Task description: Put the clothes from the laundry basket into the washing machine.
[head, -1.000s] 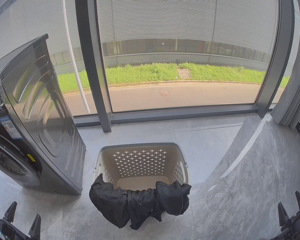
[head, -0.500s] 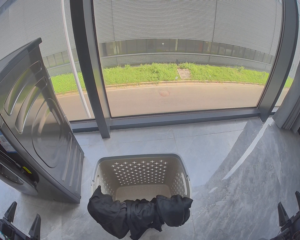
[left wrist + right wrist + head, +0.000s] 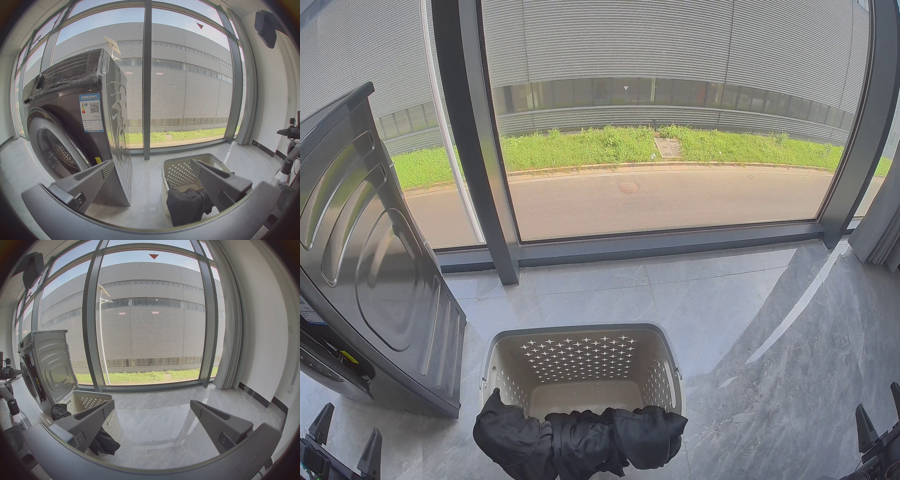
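A beige laundry basket (image 3: 581, 362) stands on the grey floor in front of me. Black clothes (image 3: 578, 437) hang bunched over its near rim. To the left stands the dark grey washing machine (image 3: 369, 269), side panel toward the basket. Its round front door (image 3: 53, 150) looks open. My left gripper (image 3: 349, 426) is open and empty, low at the left, short of the machine. My right gripper (image 3: 878, 403) is open and empty, low at the right over bare floor. In the wrist views the left gripper (image 3: 153, 165) and right gripper (image 3: 151, 407) both stand wide apart, with the basket (image 3: 90, 402) beyond.
A floor-to-ceiling window with dark frame posts (image 3: 481, 187) runs behind the basket. A grey curtain (image 3: 878, 231) hangs at the far right. Open marble floor (image 3: 787, 350) lies to the right of the basket.
The whole head picture has shifted: basket and washing machine sit lower and nearer in frame, so the camera has moved closer. Both grippers keep their place, open.
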Tool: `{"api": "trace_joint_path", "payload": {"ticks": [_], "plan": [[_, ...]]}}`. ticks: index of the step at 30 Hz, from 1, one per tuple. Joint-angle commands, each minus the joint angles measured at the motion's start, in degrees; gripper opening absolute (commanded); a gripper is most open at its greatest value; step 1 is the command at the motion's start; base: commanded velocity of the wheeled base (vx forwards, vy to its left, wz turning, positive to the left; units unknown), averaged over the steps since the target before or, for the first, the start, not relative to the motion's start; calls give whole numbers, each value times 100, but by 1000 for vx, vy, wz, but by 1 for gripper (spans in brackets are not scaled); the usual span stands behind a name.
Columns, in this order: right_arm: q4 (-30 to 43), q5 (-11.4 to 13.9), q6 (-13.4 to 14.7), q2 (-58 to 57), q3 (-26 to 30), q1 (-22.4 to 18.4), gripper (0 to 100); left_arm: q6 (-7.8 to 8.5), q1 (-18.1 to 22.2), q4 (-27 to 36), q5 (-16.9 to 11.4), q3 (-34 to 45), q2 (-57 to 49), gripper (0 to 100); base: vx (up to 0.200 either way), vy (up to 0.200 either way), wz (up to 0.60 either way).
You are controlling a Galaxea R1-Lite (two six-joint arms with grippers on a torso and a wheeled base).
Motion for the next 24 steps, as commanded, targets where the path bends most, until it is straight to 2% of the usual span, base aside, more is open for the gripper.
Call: {"api": "trace_joint_path", "payload": {"ticks": [1,11,24], "plan": [[-1,-2,-1,-68,101,0,100,-4,1,1,0,92,-96,100,0,0,0],[-1,-2,-1,-68,101,0,100,-4,1,1,9,92,-96,100,180,0,0],[-1,-2,-1,-68,101,0,100,-4,-8,1,9,92,-96,100,0,0,0]]}}
